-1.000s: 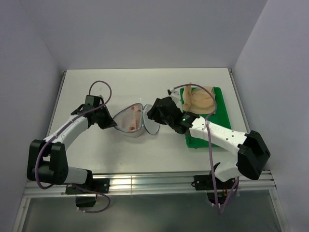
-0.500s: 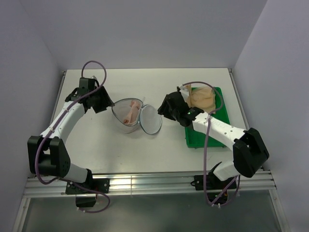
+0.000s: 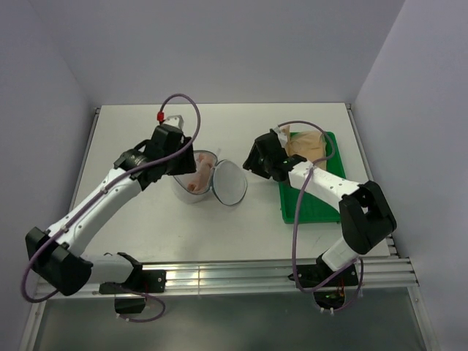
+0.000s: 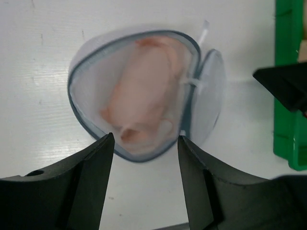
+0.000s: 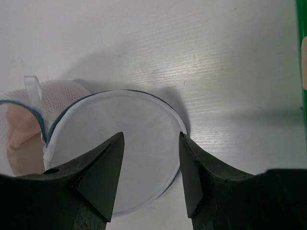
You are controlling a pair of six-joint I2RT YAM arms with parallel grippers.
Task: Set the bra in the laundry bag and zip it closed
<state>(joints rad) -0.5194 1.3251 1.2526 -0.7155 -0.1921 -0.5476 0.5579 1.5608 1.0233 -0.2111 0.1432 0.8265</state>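
Observation:
The laundry bag [image 3: 228,184] lies open on the white table, its two mesh halves side by side. The pink-peach bra [image 3: 196,178] sits bunched in the left half, as the left wrist view also shows for the bra [image 4: 141,91] inside the grey zip rim [image 4: 76,108]. My left gripper [image 3: 184,162] hovers over that half's near-left edge, and in its own view the left gripper [image 4: 144,138] is open and holds nothing. My right gripper [image 3: 254,159] hangs open just right of the bag, above the empty lid half [image 5: 144,120].
A green tray [image 3: 314,208] stands at the right with a tan-beige garment [image 3: 306,145] on its far end. The tray's edge [image 4: 288,96] shows at the right of the left wrist view. Side walls close in the table on both sides.
My left gripper has opened and swung from the bag's left side to above it. My right gripper has drawn back to the right, off the lid half.

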